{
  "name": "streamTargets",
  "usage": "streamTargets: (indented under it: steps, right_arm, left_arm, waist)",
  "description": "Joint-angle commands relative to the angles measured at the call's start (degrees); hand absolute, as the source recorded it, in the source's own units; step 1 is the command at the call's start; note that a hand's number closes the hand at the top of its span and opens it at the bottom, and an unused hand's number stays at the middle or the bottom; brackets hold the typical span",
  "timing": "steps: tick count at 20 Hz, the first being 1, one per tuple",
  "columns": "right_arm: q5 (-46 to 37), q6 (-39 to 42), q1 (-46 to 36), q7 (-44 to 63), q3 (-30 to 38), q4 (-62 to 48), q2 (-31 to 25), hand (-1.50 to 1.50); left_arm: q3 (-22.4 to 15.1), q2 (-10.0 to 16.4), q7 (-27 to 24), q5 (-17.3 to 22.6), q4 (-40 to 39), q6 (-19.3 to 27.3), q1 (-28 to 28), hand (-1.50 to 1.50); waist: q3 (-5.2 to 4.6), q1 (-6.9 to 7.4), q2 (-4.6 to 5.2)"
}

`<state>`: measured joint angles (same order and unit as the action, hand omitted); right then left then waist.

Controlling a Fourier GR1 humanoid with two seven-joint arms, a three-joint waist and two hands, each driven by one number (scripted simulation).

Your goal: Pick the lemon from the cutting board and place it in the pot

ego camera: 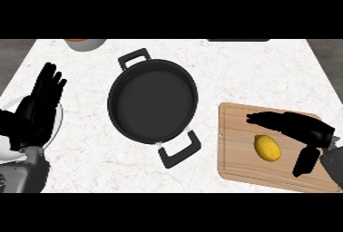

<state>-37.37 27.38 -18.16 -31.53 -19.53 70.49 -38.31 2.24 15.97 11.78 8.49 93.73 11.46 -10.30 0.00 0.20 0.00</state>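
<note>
You see only part of a bowl [85,44] at the far edge of the counter [268,68]; the right hand [301,127] hides the far right corner of the cutting board [237,156], the left hand [36,111] much of a plate [61,118].

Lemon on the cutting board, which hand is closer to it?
Right. The right hand is over the cutting board, open around the lemon; the left hand rests open at the counter's left edge, left of the pot.
</note>
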Motion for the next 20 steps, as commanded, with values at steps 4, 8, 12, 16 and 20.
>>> streamTargets:
  steps: [4,8,12,16,20]
  right_arm:
    - [-7.37,-2.16,-0.29,-4.43,2.1,-5.43,3.77,-1.5]
    - [-11.19,-5.41,0.35,-3.98,2.57,-8.84,6.6,-1.5]
    - [-13.02,-2.71,-2.14,-3.94,5.21,-10.28,8.06,-1.5]
    - [-16.18,-6.38,-2.27,-11.04,1.18,-11.35,7.51,1.5]
    - [-19.12,-14.44,-2.56,-15.28,2.9,-18.25,10.93,1.5]
  left_arm:
    - [0.29,-1.96,1.72,-2.79,-0.11,0.47,-2.0,0.0]
    - [1.9,-0.95,2.72,-1.82,1.56,-1.79,-1.04,0.0]
    - [2.07,-3.33,-1.67,-3.08,-2.23,-2.32,-1.43,0.0]
    - [0.89,-4.33,-0.39,-4.35,-1.84,-0.95,-1.14,0.0]
    - [3.65,-2.28,-0.76,-2.5,-2.17,-4.4,-0.72,0.0]
  waist:
    - [0.01,-0.05,0.03]
    - [0.01,0.02,0.01]
    - [0.0,-0.07,0.03]
    - [0.02,-0.07,0.05]
    - [0.02,0.11,0.09]
